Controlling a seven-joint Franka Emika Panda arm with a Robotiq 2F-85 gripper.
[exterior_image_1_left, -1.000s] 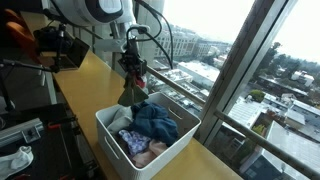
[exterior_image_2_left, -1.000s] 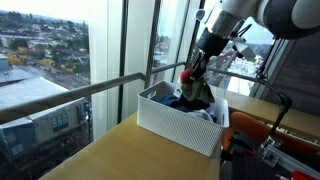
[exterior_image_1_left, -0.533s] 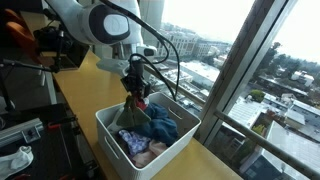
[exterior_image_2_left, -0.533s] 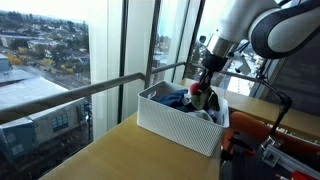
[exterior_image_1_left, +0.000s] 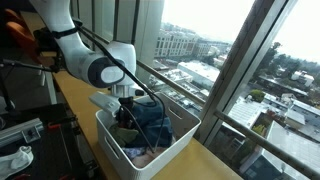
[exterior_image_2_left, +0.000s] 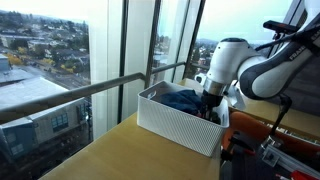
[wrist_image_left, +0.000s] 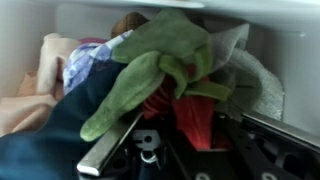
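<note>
The pincer (exterior_image_1_left: 127, 117) is clamping the crumpled olive-green cloth (wrist_image_left: 150, 70) and a red fabric scrap (wrist_image_left: 197, 118), lowering them onto the dark blue garment (exterior_image_1_left: 156, 121) inside the white perforated plastic basket (exterior_image_2_left: 170, 126). I judge this is calling for a straight, vertical wrist, with the fingers clear of the basket's walls.

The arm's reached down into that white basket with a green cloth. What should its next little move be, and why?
Probably open the pincer and let go: it sits low inside the basket, and the green cloth it seems to grip rests on the other clothes.
</note>
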